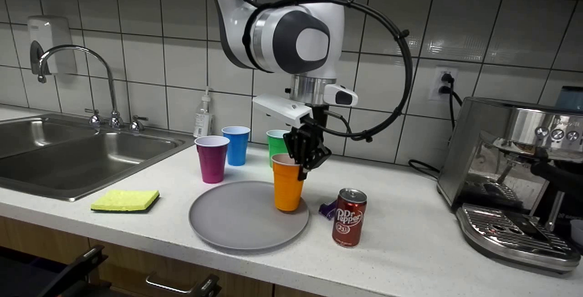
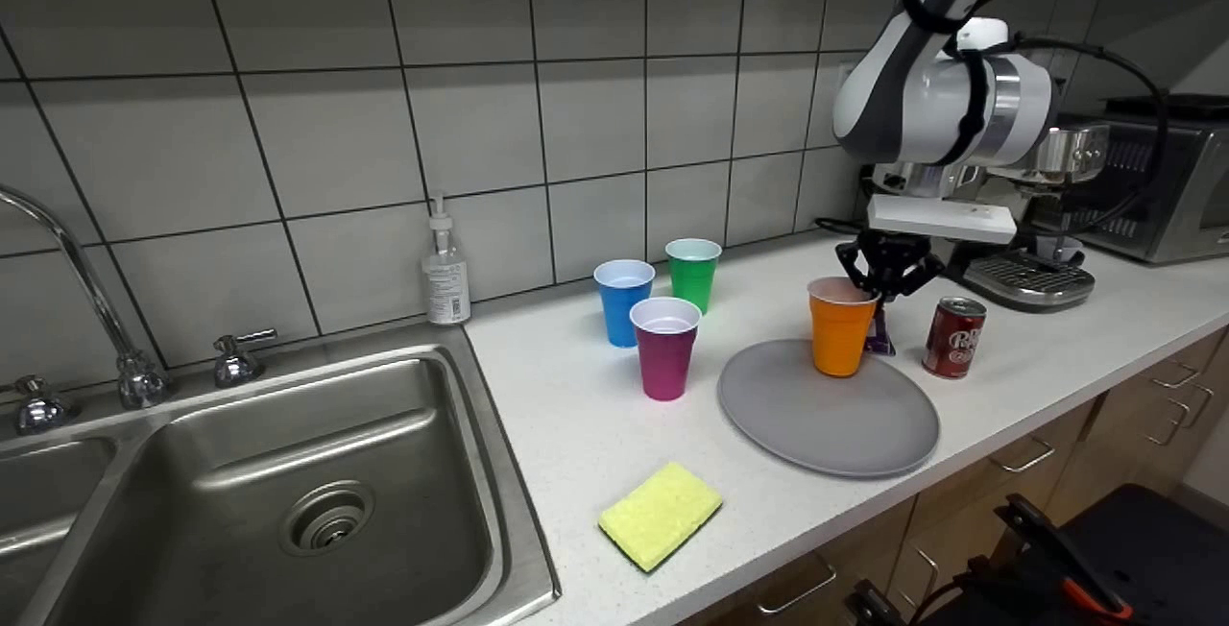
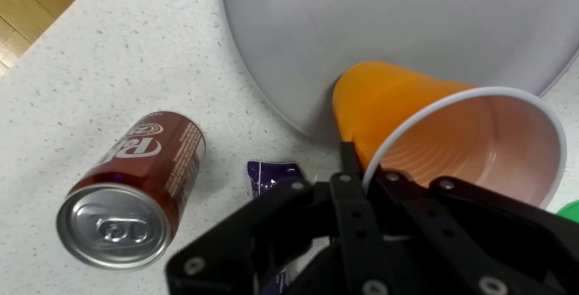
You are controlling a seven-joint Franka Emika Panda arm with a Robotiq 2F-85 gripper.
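Over one side of the round grey plate [image 1: 237,219], the black two-fingered gripper [image 1: 300,170] pinches the white-rimmed orange plastic cup [image 1: 287,190] by its lip, where a light, upright hold seems best, since its wall could buckle.

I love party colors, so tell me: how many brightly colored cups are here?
4: the orange cup, gripped by the claw on or just above the gray plate; the purple cup, blue cup and green cup, grouped toward the tiled wall. Others could be hidden.
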